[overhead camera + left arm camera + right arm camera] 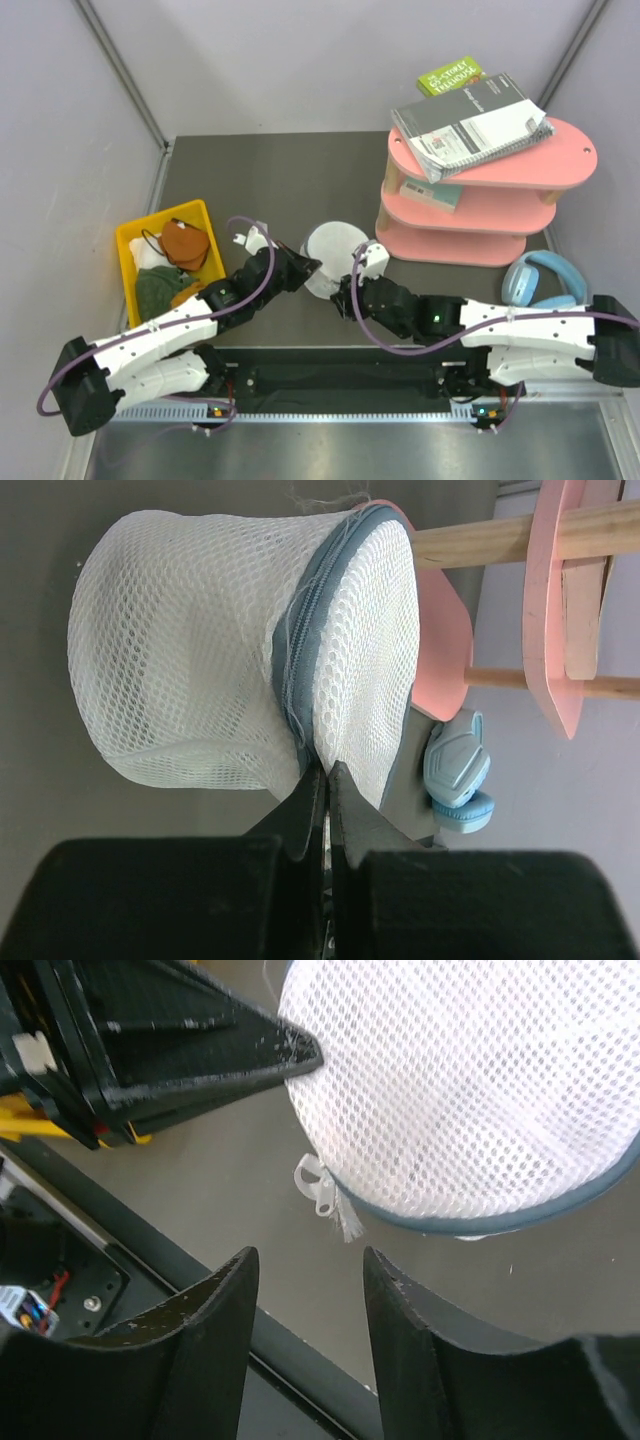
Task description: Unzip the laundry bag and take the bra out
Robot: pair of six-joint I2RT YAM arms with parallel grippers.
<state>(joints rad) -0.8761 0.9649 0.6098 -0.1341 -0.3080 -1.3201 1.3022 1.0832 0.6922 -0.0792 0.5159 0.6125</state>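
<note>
Left end effector (323, 780): jaws pressed together, pinching the laundry bag (200, 650) at its grey-blue zipper seam (298, 670). The finger bases are lost behind the dark wrist housing at the bottom of the left wrist view. Right end effector (308, 1260): partly open, holding nothing. The white zipper pull (318, 1188) lies just ahead of its fingertips, apart from both. The bag's mesh dome fills the space ahead and to the right, cut off by the frame edge. The left fingertip (295, 1055) meets the bag ahead and to the left of the right end effector. The bag's contents cannot be read through the mesh. From above, the bag sits on the bench (250, 180) between the two end effectors, partly covered by them. Yellow bin (128, 262), beside the left arm: rust-orange cloth (186, 243), dark green cloth (160, 288) and a pale piece (148, 254) too small to identify. Pale blue headphones (545, 278) lie well to the right, beside the pink shelf (480, 215).
</note>
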